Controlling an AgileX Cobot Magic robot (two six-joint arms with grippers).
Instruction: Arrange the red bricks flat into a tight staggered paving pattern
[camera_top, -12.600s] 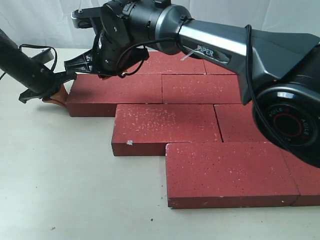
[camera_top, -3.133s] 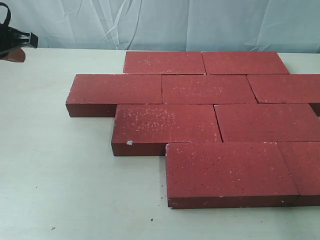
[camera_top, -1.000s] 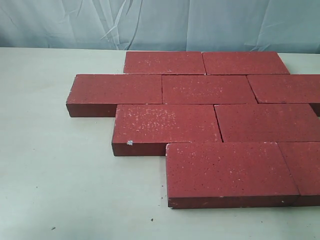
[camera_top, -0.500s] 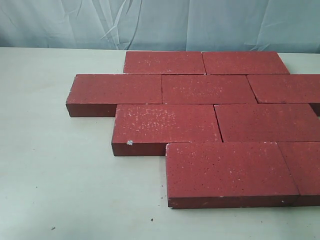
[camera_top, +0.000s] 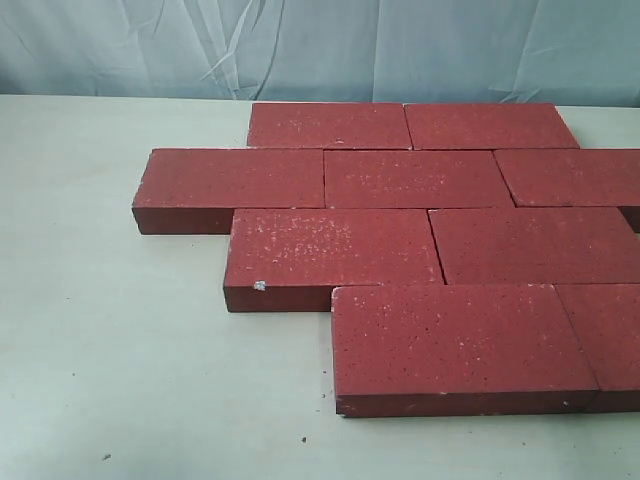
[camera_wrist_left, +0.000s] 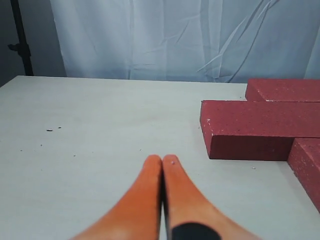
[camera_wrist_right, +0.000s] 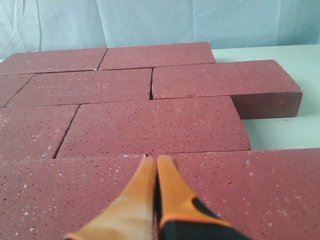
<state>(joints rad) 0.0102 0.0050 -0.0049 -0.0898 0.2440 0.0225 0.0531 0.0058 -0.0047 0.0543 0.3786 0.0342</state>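
Several red bricks (camera_top: 330, 245) lie flat on the pale table (camera_top: 120, 380) in staggered rows, edges touching. Neither arm shows in the exterior view. In the left wrist view my left gripper (camera_wrist_left: 161, 159) is shut and empty, its orange fingers (camera_wrist_left: 142, 200) pressed together over bare table, to one side of the end of a red brick (camera_wrist_left: 260, 127). In the right wrist view my right gripper (camera_wrist_right: 156, 160) is shut and empty, hovering over a red brick (camera_wrist_right: 260, 190) of the paved patch, near a joint between rows.
A pale blue cloth backdrop (camera_top: 320, 45) hangs behind the table. A dark stand pole (camera_wrist_left: 20, 40) shows at the backdrop's edge in the left wrist view. Bare table lies left of and in front of the bricks.
Both arms have withdrawn from the exterior view: 12.6 s ago they were over the bricks' far left corner, 3.1 s ago only a black and orange gripper tip showed at the left edge. The bricks have not moved.
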